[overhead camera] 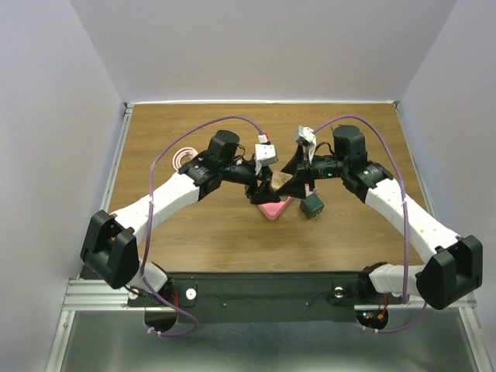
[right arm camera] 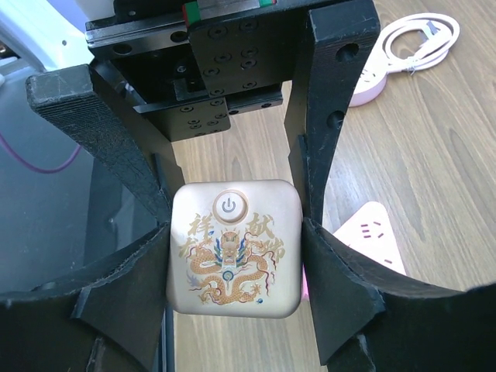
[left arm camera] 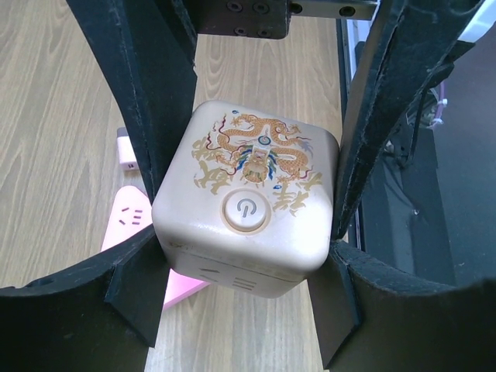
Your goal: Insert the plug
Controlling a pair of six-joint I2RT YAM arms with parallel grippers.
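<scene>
Two pink power strips: one far left with a coiled cord (overhead camera: 184, 157), one central (right arm camera: 372, 236). Over the central one, a single gold plug cube (left arm camera: 248, 201) (dragon-printed) is pinched by the left gripper (left arm camera: 244, 267) and the right gripper (right arm camera: 232, 248), half-open. One dark-green cube (overhead camera: 312, 206) sits just right.

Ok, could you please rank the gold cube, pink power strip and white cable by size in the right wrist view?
1. Gold cube, though it is nearest the camera.
2. Pink power strip and white cable: alike, strip partly hidden, unranked.
</scene>
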